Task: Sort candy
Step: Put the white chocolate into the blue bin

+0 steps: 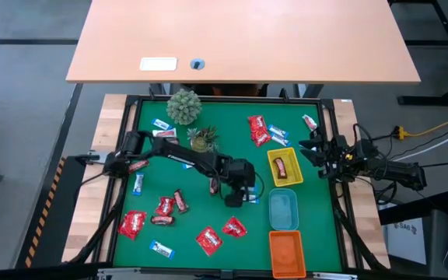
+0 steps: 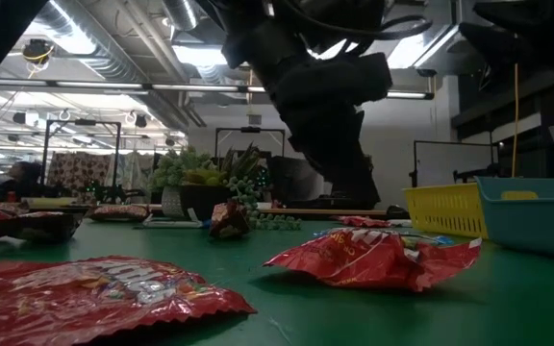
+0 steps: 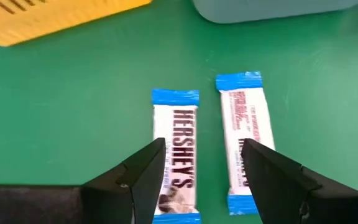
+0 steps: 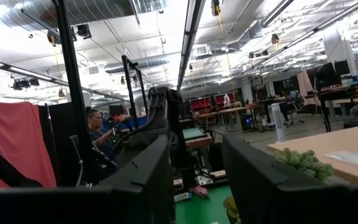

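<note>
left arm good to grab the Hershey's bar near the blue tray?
Probably yes. The left tool hovers open right over the Hershey's bar, nothing lying across it. A second blue-and-white bar lies close beside it and could get nudged.

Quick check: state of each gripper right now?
Left gripper: open, empty, over two blue-and-white candy bars on the mat.
Right gripper: open, empty, parked at the table's right edge.

Red, blue-white, brown candy (image 1: 209,239) scattered flat on mat.

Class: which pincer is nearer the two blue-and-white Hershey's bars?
Left. The left pincer hovers open directly over the Hershey's bars; the right pincer waits at the table's right edge.
</note>
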Controlling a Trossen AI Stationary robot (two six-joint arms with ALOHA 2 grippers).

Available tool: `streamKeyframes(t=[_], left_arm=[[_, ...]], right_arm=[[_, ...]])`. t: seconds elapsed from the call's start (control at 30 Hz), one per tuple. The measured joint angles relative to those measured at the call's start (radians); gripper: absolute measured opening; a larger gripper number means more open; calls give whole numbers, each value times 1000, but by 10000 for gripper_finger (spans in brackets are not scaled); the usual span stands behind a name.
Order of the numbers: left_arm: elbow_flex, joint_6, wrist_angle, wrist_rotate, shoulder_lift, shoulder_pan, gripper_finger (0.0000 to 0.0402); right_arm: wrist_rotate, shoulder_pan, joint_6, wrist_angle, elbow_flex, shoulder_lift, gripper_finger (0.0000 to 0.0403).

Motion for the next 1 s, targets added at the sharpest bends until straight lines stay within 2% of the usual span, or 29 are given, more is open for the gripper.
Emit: streamKeyframes(t=[0.17,0.47,0.57,0.7,1.0], left_arm=[[0,1,4,-3,0,9,208],[0,-19,11,58,25,21,208],[0,-18,15,50,26,25,208],[0,-14,7,-10,26,30,208],[0,9,-54,10,26,29,208]], right_arm=[[0,0,0,0,0,0,150],[0,0,0,-18,0,0,150],[0,0,0,-21,0,0,150],[-6,0,0,-22,0,0,150],[-6,0,0,-22,0,0,150]])
